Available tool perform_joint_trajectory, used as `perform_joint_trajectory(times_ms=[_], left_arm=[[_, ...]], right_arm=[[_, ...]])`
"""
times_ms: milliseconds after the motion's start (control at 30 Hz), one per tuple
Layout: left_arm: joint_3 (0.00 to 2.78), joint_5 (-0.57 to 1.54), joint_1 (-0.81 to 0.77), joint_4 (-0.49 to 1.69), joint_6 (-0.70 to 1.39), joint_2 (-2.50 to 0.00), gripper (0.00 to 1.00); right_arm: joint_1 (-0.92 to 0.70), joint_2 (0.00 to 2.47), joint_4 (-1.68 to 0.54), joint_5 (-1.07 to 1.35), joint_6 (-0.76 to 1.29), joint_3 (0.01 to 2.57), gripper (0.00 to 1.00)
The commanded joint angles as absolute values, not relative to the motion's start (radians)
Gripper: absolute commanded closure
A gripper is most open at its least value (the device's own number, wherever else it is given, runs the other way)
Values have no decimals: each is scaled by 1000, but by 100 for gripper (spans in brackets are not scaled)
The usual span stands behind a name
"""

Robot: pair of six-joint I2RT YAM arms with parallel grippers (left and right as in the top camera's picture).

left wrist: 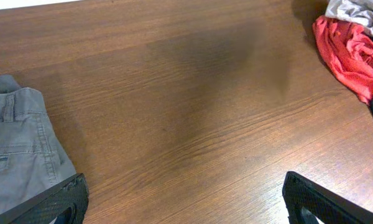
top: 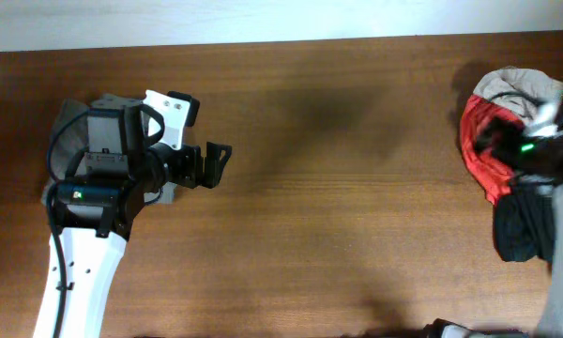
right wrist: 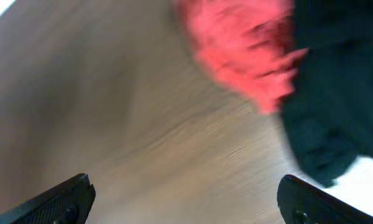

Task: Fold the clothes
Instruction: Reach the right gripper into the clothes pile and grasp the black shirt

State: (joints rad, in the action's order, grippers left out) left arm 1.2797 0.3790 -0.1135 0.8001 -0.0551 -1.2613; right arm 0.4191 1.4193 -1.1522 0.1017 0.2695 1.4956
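Far left: grey trousers (left wrist: pixel 18 149), lying on the wooden table (top: pixel 357 141), partly beneath the left arm; left gripper (top: pixel 216 164), jaws fully spread, holding nothing, above the tabletop. Far right: heaped clothes, namely beige piece (top: pixel 511 84), red garment (top: pixel 479 155), black garment (top: pixel 521 225); right gripper (right wrist: pixel 183 186), jaws wide, empty, over the heap's edge.

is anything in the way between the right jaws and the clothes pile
Nothing visible: only bare table lies between the open right jaws and the red piece and black piece of the pile.
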Motion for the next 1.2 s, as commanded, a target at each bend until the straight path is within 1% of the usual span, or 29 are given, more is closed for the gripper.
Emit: perform_joint_trajectory(times_ms=[0, 167, 333, 400, 500, 700, 800, 900, 1033, 1067, 1167], left_arm=[[1295, 403, -110, 798, -46, -1256, 1], [1295, 403, -110, 798, -46, -1256, 1], [1295, 390, -110, 797, -46, -1256, 1], [1295, 369, -110, 797, -46, -1256, 1], [1295, 366, -110, 797, -46, -1256, 0], [1295, 358, -110, 797, -46, -1261, 1], [1295, 351, -110, 797, -46, -1264, 1], [1295, 351, -110, 797, -46, -1264, 0], [1295, 352, -110, 799, -46, -1264, 1], [1295, 352, -110, 799, -46, -1264, 1], [1295, 352, -110, 802, -45, -1264, 1]], right_arm=[[588, 1526, -1113, 55, 327, 1551, 1], [729, 1649, -1007, 55, 371, 1551, 1], [811, 1757, -895, 56, 376, 1551, 0], [839, 1804, -797, 90, 375, 1551, 0], [854, 1830, -705, 155, 377, 1551, 0], [858, 1853, -581, 118, 432, 1551, 2], [858, 1878, -543, 119, 441, 1551, 10], [858, 1925, -537, 120, 483, 1551, 14], [858, 1990, -538, 123, 488, 1551, 21], [858, 1998, -537, 123, 488, 1551, 26], [858, 1987, -534, 134, 487, 1557, 54]])
